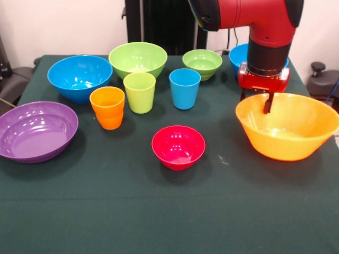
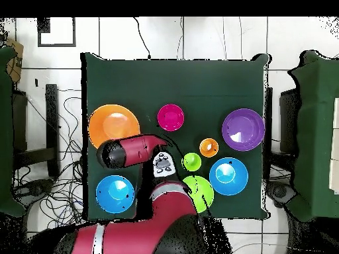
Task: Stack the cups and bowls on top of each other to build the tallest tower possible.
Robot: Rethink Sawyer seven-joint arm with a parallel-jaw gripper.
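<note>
The big glossy yellow-orange plastic bowl (image 1: 288, 127) sits alone at one side of the dark green cloth-covered table (image 1: 106, 211), and right at its far rim hangs the red and black gripper (image 1: 256, 103). One dark finger (image 1: 268, 102) dips just inside that rim, the other stands just behind it, so they look fully apart astride the wall, though whether they press it I cannot tell. Behind the arm (image 1: 265, 21) peeks a blue plastic bowl (image 1: 238, 54), mostly hidden. Out toward the middle lies the small red bowl (image 1: 178, 146). Beyond it the three tumblers stand upright in a row: orange cup (image 1: 107, 107), lime green cup (image 1: 140, 92), blue cup (image 1: 185, 88). Behind them, the small green bowl (image 1: 202, 63), the large green bowl (image 1: 137, 59) and another blue bowl (image 1: 79, 77). The wide shallow purple bowl (image 1: 36, 130) rests at the far side. Nothing stacked.
</note>
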